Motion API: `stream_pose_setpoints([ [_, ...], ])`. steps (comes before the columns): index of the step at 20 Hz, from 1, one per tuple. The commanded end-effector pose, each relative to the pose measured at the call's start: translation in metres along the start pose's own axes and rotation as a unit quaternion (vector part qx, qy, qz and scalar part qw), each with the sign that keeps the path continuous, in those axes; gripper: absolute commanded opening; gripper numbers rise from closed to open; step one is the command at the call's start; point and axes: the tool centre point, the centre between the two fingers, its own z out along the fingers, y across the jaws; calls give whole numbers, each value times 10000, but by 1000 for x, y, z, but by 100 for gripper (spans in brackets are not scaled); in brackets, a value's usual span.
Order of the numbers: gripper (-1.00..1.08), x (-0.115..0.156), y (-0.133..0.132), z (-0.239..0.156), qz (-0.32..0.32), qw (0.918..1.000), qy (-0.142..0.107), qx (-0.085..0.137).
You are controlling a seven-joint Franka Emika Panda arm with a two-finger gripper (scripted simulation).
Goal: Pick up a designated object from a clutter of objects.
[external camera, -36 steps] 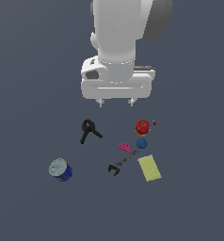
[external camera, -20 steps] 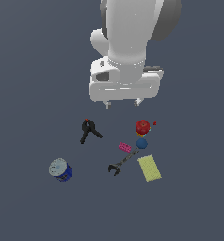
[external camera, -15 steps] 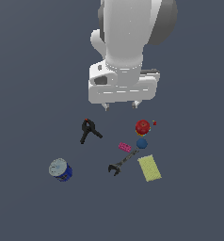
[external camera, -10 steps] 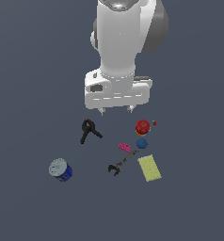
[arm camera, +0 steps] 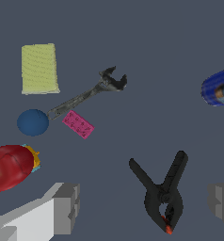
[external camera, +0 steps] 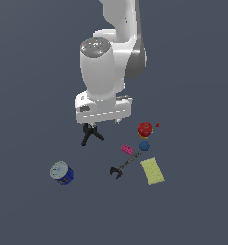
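Gripper [arm camera: 142,204] hangs low over the dark grey floor [external camera: 34,72], jaws spread wide, nothing between them. Wrist view: the black spring clamp [arm camera: 162,194] lies in the gap between the two grey fingers [arm camera: 67,207], touching neither; its two handles splay away from the camera, red tip at the near end. Exterior view: the clamp [external camera: 90,134] shows just below the white hand body, upper part hidden by it, handles pointing down-frame.

Rest of clutter sits apart from the clamp, toward the exterior view's right and bottom:
- dark wrench [external camera: 123,166], open jaw toward the can side
- pink studded brick [external camera: 126,150], just beside the wrench shaft
- blue ball [external camera: 144,146], near the wrench's handle end
- red ball [external camera: 145,128], a small yellow and blue bit visible behind it in the wrist view
- flat yellow block [external camera: 152,171]
- blue can with silver top [external camera: 62,172], well apart, toward the exterior view's lower left; label too blurred to read

No legible writing on any item
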Motion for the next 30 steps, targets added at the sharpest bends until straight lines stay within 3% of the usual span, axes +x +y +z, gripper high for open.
stream_pose_setpoints([
  [1, 100, -11, 15, 23, -103, 9999, 8, -2],
  [9, 100, -56, 56, 89, -413, 9991, 18, -44],
  [17, 100, -92, 78, 126, -611, 9981, 5, -98],
  [30, 100, -105, 84, 141, -667, 9977, -7, -117],
])
